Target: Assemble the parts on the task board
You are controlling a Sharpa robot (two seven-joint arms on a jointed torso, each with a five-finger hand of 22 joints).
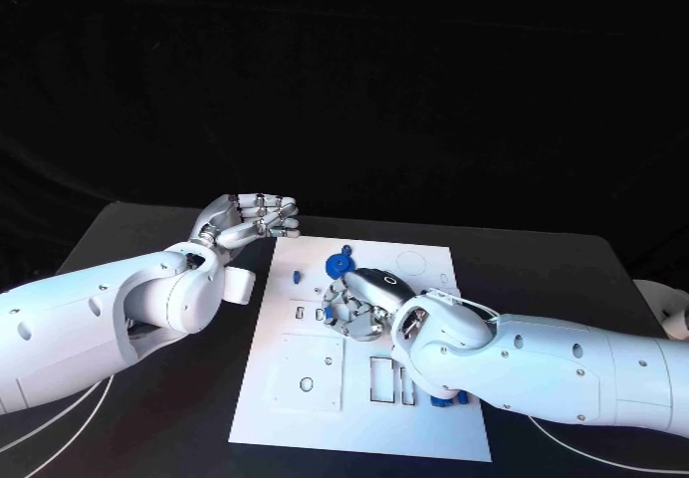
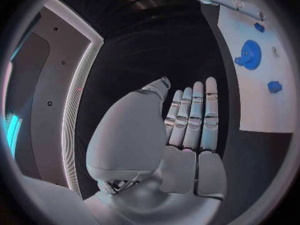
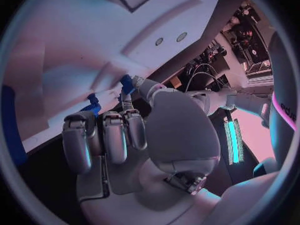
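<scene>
The white task board (image 1: pixel 295 418) lies in the middle of the black table. A blue gear (image 1: pixel 339 264) (image 2: pixel 250 50) sits on its far part, with a small blue peg (image 1: pixel 298 275) (image 2: pixel 274 86) to its left. My right hand (image 1: pixel 367 299) (image 3: pixel 125 135) is curled down on the board just in front of the gear. Its thumb and a finger pinch a small blue part (image 3: pixel 127 83) against the board. My left hand (image 1: pixel 256 217) (image 2: pixel 190 130) hovers off the board's far left corner, fingers partly curled, holding nothing.
Slots and round holes (image 1: pixel 385 380) mark the near half of the board. More blue parts (image 1: pixel 439 399) lie at its near right, beside my right forearm. Bare black table (image 1: pixel 158 438) surrounds the board on all sides.
</scene>
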